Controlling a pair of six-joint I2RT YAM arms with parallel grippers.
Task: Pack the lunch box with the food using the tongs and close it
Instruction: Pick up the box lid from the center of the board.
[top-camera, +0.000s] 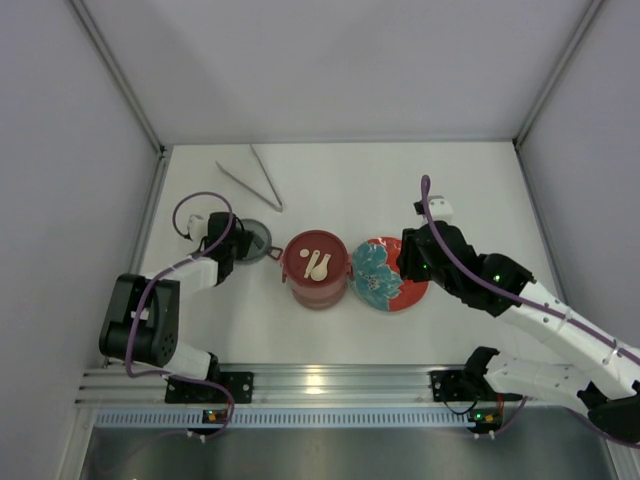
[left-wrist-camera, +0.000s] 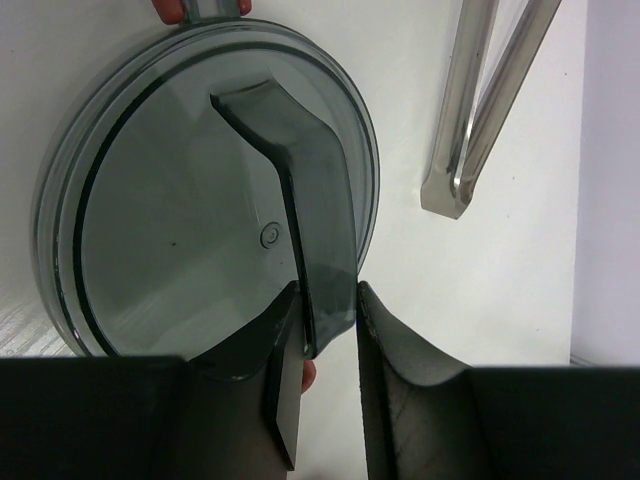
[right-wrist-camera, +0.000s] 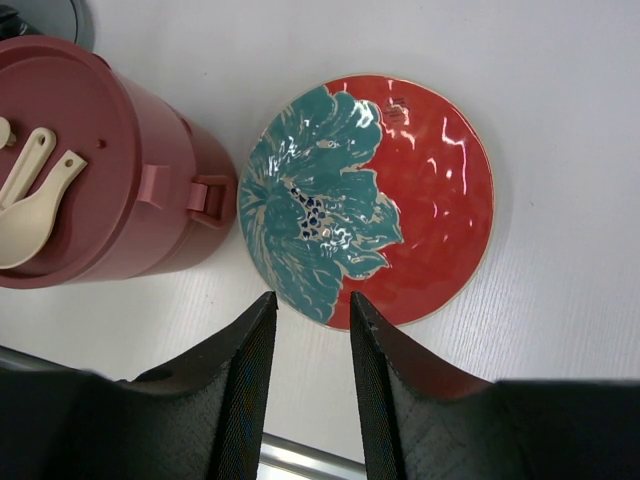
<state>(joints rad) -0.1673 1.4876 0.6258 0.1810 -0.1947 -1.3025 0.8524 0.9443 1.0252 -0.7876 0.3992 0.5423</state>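
Dusty-pink lunch box (top-camera: 316, 285) stands stacked at centre of tabletop (top-camera: 380, 190), maroon lid (top-camera: 300, 255) on, two cream spoons (top-camera: 317, 264) lying on top. Red plate (right-wrist-camera: 430, 190) with teal flower sits just beside box on right. Tongs (top-camera: 250, 180) lie at far left, well apart from box. Left tool (left-wrist-camera: 328, 300) pinched narrow on arched handle (left-wrist-camera: 310, 200) of grey dish (left-wrist-camera: 170, 230). Right tool (right-wrist-camera: 312, 305) half-wide, holding nothing, over near rim of plate

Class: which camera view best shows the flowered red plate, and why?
The right wrist view: the red plate lies nearly whole and large, its flower sharp. The top external view shows it small, partly covered by the right arm. The left wrist view misses it.
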